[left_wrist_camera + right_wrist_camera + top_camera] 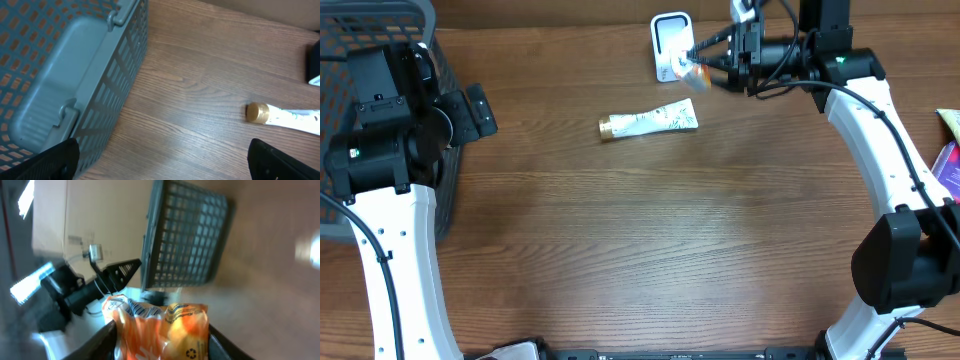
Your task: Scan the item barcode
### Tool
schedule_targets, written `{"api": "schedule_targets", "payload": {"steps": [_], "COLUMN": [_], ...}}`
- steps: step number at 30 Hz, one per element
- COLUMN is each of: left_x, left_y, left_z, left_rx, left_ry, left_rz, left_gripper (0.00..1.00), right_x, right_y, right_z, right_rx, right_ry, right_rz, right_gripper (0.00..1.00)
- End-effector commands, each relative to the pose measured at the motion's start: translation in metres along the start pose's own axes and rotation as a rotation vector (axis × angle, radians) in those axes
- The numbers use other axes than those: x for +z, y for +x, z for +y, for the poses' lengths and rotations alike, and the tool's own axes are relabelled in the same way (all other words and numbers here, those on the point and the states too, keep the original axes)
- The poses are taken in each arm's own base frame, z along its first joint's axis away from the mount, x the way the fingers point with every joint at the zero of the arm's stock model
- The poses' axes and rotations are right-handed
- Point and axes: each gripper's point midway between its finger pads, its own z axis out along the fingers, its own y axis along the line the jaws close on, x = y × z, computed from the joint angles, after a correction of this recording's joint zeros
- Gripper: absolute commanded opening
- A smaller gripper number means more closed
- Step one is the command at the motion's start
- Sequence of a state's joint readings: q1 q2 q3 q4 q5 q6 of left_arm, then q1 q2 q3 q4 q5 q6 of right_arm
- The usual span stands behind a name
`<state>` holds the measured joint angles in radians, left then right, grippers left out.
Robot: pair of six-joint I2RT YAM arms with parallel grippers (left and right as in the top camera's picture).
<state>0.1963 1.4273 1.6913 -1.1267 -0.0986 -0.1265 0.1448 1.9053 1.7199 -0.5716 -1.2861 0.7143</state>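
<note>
The packet [694, 76] is the only one of its kind here: crinkly, glossy orange plastic with printing on it. It is held off the wooden table [640, 240] at about 1 o'clock, right up by the single scanner [671, 45], a small white upright box with rounded corners. The right gripper [705, 68] has its two dark fingers pinched on the packet, which fills the gap between them in the wrist view [160, 327].

One tube [650, 123] lies flat near 12 o'clock, closer to the middle than the scanner. It is soft, white and faintly patterned, with a round gold cap [258, 112].

One grey plastic basket [350, 30] with lattice walls sits at 10 o'clock. Beside it the left gripper [480, 110] hangs with its fingers spread wide, holding nothing.
</note>
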Motion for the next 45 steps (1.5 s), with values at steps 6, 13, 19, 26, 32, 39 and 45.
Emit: {"api": "schedule_targets", "payload": {"steps": [6, 13, 19, 26, 32, 39, 45], "left_x": [-0.005, -0.005, -0.005, -0.005, -0.005, -0.005, -0.005], "left_y": [-0.006, -0.006, -0.006, -0.006, -0.006, -0.006, -0.006], "left_z": [0.001, 0.001, 0.001, 0.001, 0.001, 0.001, 0.001], "left_rx": [0.012, 0.012, 0.013, 0.012, 0.012, 0.012, 0.012], "left_ry": [-0.006, -0.006, -0.006, -0.006, -0.006, -0.006, -0.006], "left_rz": [-0.024, -0.024, -0.024, -0.024, -0.024, -0.024, -0.024], "left_gripper": [1.0, 1.0, 1.0, 1.0, 1.0, 1.0, 1.0], "right_x": [-0.017, -0.017, -0.013, -0.043, -0.064, -0.011, -0.014], "right_y": [0.06, 0.059, 0.066, 0.073, 0.053, 0.075, 0.135], "right_z": [-0.087, -0.116, -0.171, -0.202, -0.204, -0.195, -0.18], "right_rx": [0.395, 0.498, 0.398, 0.15, -0.269, -0.505, -0.463], "right_ry": [0.397, 0.539, 0.913, 1.401, 1.535, 1.176, 1.109], "right_rz": [0.029, -0.023, -0.061, -0.091, 0.142, 0.428, 0.668], "right_gripper": [0.56, 0.63, 1.0, 1.0, 1.0, 1.0, 1.0]}}
